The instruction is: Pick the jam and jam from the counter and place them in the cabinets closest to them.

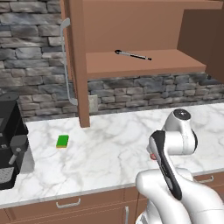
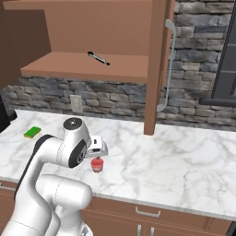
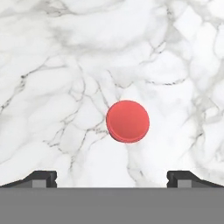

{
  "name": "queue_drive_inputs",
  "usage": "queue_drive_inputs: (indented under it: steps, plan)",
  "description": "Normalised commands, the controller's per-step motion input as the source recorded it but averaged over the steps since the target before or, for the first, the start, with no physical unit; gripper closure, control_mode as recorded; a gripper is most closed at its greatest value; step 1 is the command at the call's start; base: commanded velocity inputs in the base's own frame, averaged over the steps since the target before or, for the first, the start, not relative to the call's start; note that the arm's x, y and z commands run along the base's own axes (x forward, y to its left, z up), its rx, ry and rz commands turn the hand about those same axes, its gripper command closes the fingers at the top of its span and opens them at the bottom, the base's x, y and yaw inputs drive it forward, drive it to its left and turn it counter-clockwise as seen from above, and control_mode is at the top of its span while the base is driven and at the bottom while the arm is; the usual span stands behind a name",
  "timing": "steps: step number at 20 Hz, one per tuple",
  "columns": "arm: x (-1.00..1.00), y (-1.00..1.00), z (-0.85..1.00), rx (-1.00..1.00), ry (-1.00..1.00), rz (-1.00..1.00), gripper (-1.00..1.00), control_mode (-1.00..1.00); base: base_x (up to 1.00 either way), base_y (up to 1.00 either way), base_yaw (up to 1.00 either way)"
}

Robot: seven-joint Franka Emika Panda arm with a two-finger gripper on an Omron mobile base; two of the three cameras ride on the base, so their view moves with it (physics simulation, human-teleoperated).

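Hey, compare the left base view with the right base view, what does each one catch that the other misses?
Left base view alone: the main body of a black coffee machine at the counter's left end.

Right base view alone: a clear view of the red-lidded jam jar standing on the counter, with the open gripper just above it, and a dark window frame at far right.

Both: the marble counter, the green sponge, the open wooden cabinet with a dark utensil lying on its shelf, the stone wall and the wall outlet.
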Motion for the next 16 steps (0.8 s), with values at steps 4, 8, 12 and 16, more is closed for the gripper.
queue_drive_inputs:
  steps: [4, 8, 12, 16]
  plan:
    - [0.13, 0.0, -0.36, 0.0, 0.0, 0.0, -1.0, -1.0, 0.0, 0.0, 0.0]
    - [0.16, 0.0, -0.32, 0.0, 0.0, 0.0, -1.0, -1.0, 0.0, 0.0, 0.0]
    - [0.2, 0.0, -0.28, 0.0, 0.0, 0.0, -1.0, -1.0, 0.0, 0.0, 0.0]
    - [0.13, 0.0, -0.37, 0.0, 0.0, 0.0, -1.0, -1.0, 0.0, 0.0, 0.0]
